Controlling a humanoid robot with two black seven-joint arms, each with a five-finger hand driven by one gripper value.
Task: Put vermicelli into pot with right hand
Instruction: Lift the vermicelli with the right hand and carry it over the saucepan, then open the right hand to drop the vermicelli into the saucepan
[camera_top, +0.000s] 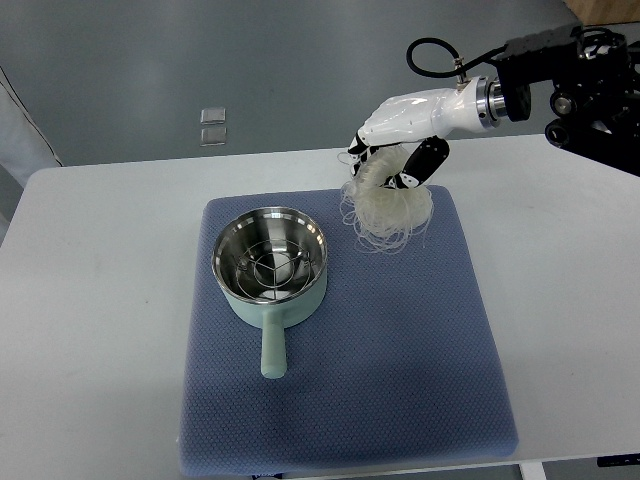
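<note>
A tangle of pale, translucent vermicelli (388, 212) hangs from my right hand (392, 160), whose white and black fingers are curled around its top; its lower strands end well above the blue mat (400, 360). My right arm comes in from the upper right. To the left sits the mint-green pot (270, 268) with a shiny steel inside and a wire rack in it, its handle pointing toward the near edge. The pot holds no noodles. The hand is right of and a little beyond the pot.
The blue quilted mat lies on a white table (90, 330). Two small square plates (212, 126) sit on the grey floor beyond the table's far edge.
</note>
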